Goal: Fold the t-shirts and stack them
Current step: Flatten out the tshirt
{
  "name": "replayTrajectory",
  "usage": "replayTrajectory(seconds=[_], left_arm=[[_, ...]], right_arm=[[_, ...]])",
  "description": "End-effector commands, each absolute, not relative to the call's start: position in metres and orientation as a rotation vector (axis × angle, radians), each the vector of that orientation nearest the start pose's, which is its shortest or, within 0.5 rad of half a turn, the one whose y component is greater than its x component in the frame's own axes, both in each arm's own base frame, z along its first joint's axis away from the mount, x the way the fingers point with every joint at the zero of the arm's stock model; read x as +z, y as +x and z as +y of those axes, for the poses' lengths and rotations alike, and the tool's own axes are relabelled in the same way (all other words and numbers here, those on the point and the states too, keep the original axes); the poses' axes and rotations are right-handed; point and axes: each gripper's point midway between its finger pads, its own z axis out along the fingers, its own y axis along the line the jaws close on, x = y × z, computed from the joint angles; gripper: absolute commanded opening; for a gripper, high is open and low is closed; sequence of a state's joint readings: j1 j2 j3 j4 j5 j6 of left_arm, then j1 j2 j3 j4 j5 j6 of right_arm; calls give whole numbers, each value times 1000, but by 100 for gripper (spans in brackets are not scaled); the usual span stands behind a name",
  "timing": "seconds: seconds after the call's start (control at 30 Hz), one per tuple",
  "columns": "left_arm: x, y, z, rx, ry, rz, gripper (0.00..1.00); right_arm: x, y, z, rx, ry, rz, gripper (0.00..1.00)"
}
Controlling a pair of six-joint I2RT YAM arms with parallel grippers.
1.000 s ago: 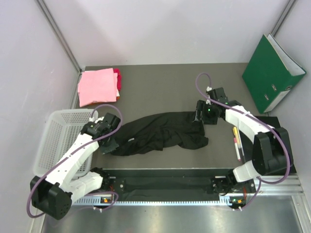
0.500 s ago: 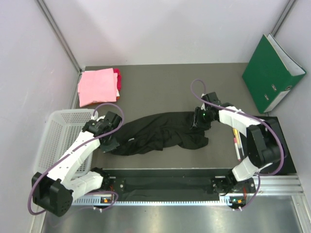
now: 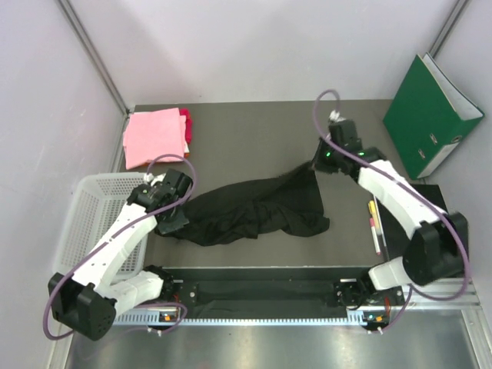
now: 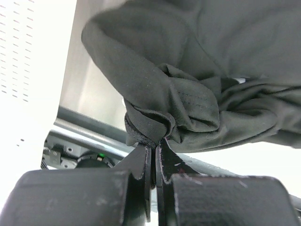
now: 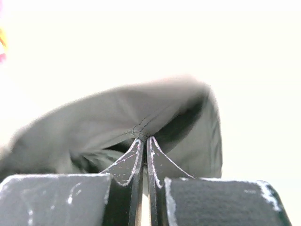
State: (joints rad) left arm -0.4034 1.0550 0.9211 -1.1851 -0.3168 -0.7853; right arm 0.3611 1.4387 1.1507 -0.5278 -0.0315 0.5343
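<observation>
I'm looking down on the black t-shirt (image 3: 254,211), which lies crumpled in a long heap across the middle of the table (image 3: 254,142), closer to the near edge than to the far wall. My left gripper (image 3: 172,221) is at the shirt's left end, just beside the white mesh basket (image 3: 77,231). On its wrist camera the jaws are squeezed almost together, with a bunched hem of the black cloth pinched between the tips.

My right gripper (image 3: 317,164) is at the shirt's far right corner. Its wrist camera shows the two fingers pressed nearly flat against each other on a thin fold of the same shirt. The cloth rises to a peak at that grip and drapes down and left from it towards the rest of the heap on the table.

The light pink t-shirt (image 3: 154,137) lies folded flat at the far left corner, with the darker red t-shirt (image 3: 186,127) showing along its right edge — it looks to be underneath. A green binder (image 3: 430,115) leans against the wall at the far right.
</observation>
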Motion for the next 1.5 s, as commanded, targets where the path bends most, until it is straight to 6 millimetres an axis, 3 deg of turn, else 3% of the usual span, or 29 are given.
replayTrajectory(seconds=[0.0,0.13,0.33,0.37,0.4,0.43,0.53,0.63,0.77,0.9,1.0,1.23,1.47], left_arm=[[141,198,-47,163,-494,2636,0],[134,197,-49,193,-403,2704,0],[116,169,-55,174,-360,2864,0],[114,163,-53,206,-370,2901,4],[116,151,-50,237,-371,2955,13],[116,144,-47,287,-383,2996,38],[139,148,-46,277,-398,2935,98],[179,177,-53,122,-407,2735,99],[207,209,-64,-33,-444,2522,98],[171,220,-69,43,-511,2621,96],[133,226,-70,191,-523,2762,94],[114,238,-76,192,-560,2800,90],[77,222,-75,255,-562,2948,77]], right_arm=[[246,380,106,362,304,2129,0],[235,380,81,339,338,2169,0],[225,367,45,273,384,2165,0],[223,365,42,268,378,2174,0],[222,364,40,261,379,2179,0],[220,362,44,287,362,2192,0],[209,355,44,282,357,2224,0],[201,350,44,288,368,2231,0],[193,347,46,305,370,2242,0],[187,348,49,321,365,2255,0],[185,348,51,333,359,2265,0],[182,351,56,360,343,2272,0],[177,353,52,355,356,2280,0]])
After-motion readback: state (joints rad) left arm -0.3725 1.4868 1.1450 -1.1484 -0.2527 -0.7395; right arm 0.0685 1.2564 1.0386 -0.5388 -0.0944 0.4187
